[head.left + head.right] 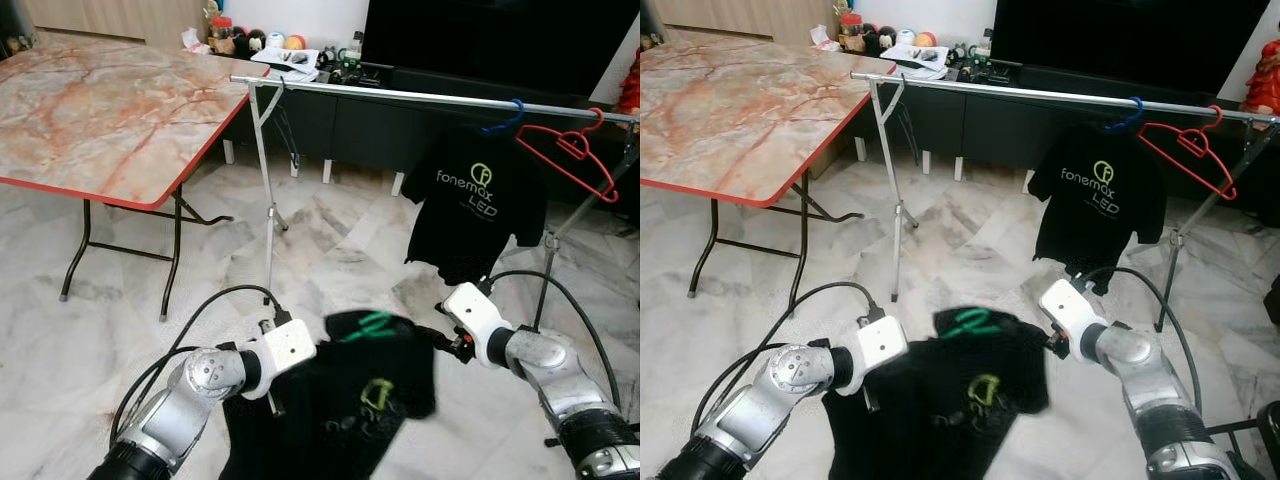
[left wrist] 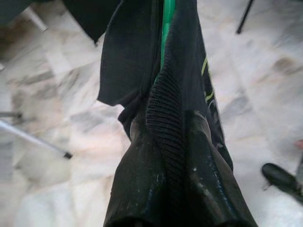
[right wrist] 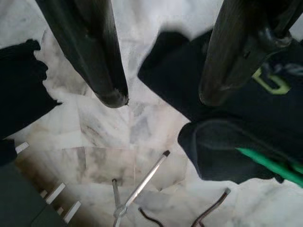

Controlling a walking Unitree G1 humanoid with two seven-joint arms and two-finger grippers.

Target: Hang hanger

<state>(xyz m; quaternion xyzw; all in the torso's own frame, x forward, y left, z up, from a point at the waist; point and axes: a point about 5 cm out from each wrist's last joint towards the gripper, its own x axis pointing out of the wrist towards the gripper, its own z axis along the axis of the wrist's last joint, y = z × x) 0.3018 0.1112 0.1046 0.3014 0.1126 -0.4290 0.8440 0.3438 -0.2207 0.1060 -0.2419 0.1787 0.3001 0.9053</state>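
Your left gripper (image 2: 165,156) is clamped on the ribbed collar of a black T-shirt (image 1: 350,410), the two fingers (image 2: 142,179) pressed together over the fabric. That shirt hangs low in front of you at about 6 o'clock in the head views, with a green hanger (image 1: 365,325) threaded through its neck; the hook shows at the top of the garment, blurred. The green bar also runs up through the collar in the left wrist view.

Your right gripper (image 3: 161,99) sits at 4 o'clock, just beside the shirt's shoulder, its fingers (image 3: 90,52) spread apart with bare marble floor (image 1: 330,230) between the tips. Nothing is gripped there, though one finger lies against the black cloth.

The metal clothes rail (image 1: 420,95) crosses from 12 to 2 o'clock. A second black T-shirt (image 1: 480,205) with a printed logo hangs from it on a blue hanger (image 1: 505,120), and an empty red hanger (image 1: 570,150) hangs just beside that at 2 o'clock.

A marble-topped folding table (image 1: 100,110) with a red edge stands at 10 o'clock. Beyond the rail, a dark TV cabinet (image 1: 350,125) carries small cluttered items, too small to tell.
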